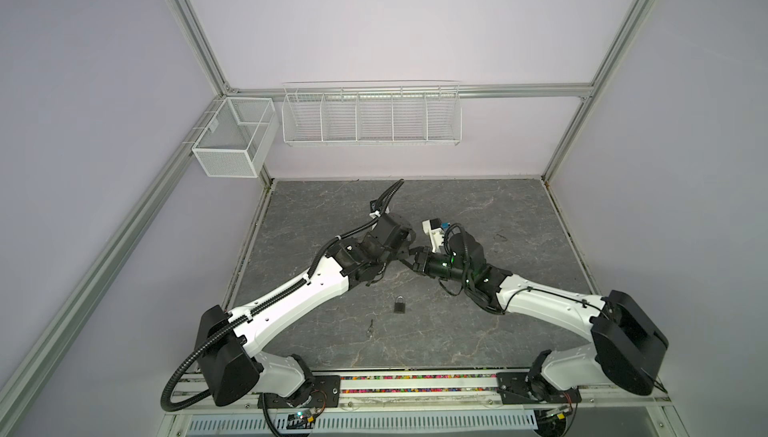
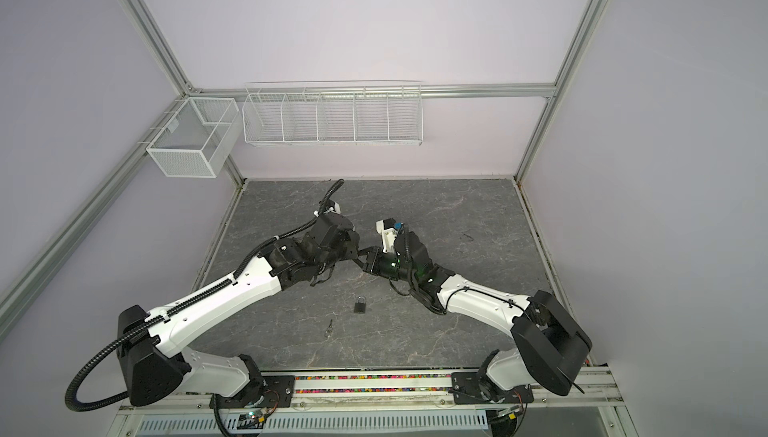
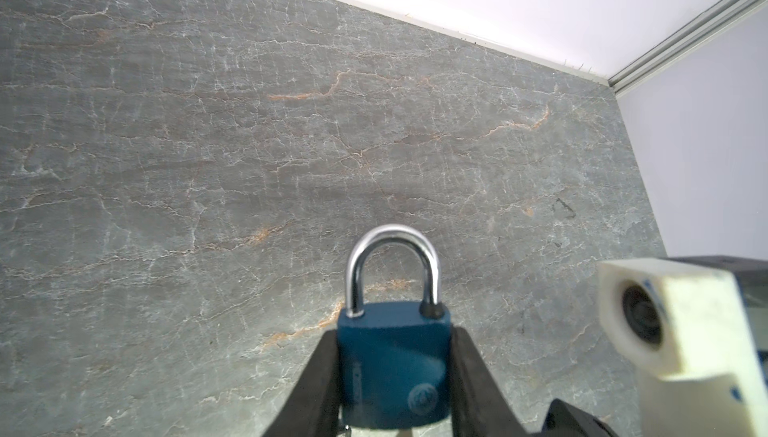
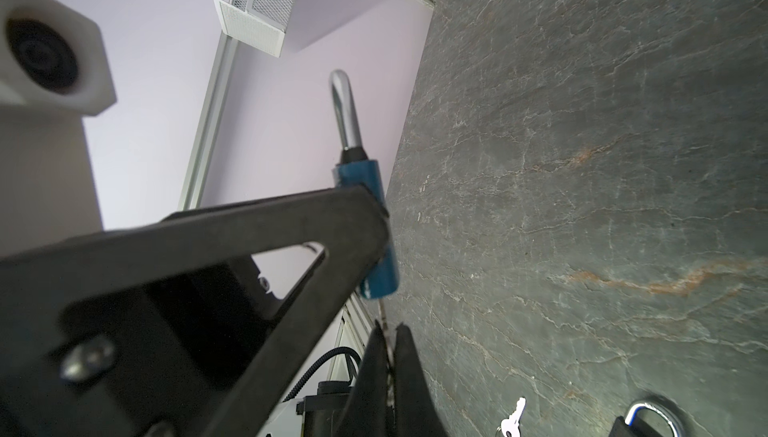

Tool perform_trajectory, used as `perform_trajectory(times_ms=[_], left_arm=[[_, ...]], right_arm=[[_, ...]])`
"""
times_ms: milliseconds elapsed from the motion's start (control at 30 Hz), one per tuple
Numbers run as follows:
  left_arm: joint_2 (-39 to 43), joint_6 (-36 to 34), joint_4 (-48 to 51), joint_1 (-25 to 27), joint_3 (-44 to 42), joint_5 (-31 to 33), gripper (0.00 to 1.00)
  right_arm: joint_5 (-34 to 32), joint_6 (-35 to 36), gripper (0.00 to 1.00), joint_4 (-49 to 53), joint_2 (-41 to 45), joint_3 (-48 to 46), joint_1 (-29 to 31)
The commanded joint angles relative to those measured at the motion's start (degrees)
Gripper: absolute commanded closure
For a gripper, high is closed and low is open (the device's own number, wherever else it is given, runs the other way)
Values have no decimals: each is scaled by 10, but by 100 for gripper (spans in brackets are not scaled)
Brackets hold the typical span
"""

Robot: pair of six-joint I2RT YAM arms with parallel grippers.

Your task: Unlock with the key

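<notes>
Blue padlock (image 3: 392,368) w/ chrome shackle (image 3: 392,239) is showing both legs down in the body. Grey veined counter (image 3: 208,123) is lying below, lilac walls around, mesh basket (image 1: 232,136) & wire rack (image 1: 372,117) hanging on them. Left jaws, partly apart, are clamping the blue body by its sides, shackle sticking out past the tips. Right jaws are pinching tight on a thin key (image 4: 383,314), blade reaching the lock's underside just beyond the tips. Black padlock (image 1: 400,304) & spare key (image 1: 369,328) are lying on the counter, well apart from both jaws.
</notes>
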State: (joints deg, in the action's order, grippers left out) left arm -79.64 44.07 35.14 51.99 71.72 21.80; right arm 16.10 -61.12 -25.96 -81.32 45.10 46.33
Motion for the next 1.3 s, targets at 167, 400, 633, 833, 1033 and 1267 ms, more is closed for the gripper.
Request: perform_trajectory(times_ms=[167,400,633,833,1033,1267], left_arm=[[23,26,16,25,-11,-14,100],[24,15,32,24,-7,17,100],[34,11,-8,24,3,9,100],[38,13,-37,24,-3,30,100],[48,15,-52,24,-7,41,100],[42,16,-54,24,-1,33,100]], right_arm=[[-1,-16,94,-55,4,16,-20],[-26,18,94,0,25,19,-15],[-37,44,92,3,29,9,-3],[-44,58,80,6,45,-4,4],[-40,57,77,-18,61,-32,4],[-35,59,81,-46,62,-43,10]])
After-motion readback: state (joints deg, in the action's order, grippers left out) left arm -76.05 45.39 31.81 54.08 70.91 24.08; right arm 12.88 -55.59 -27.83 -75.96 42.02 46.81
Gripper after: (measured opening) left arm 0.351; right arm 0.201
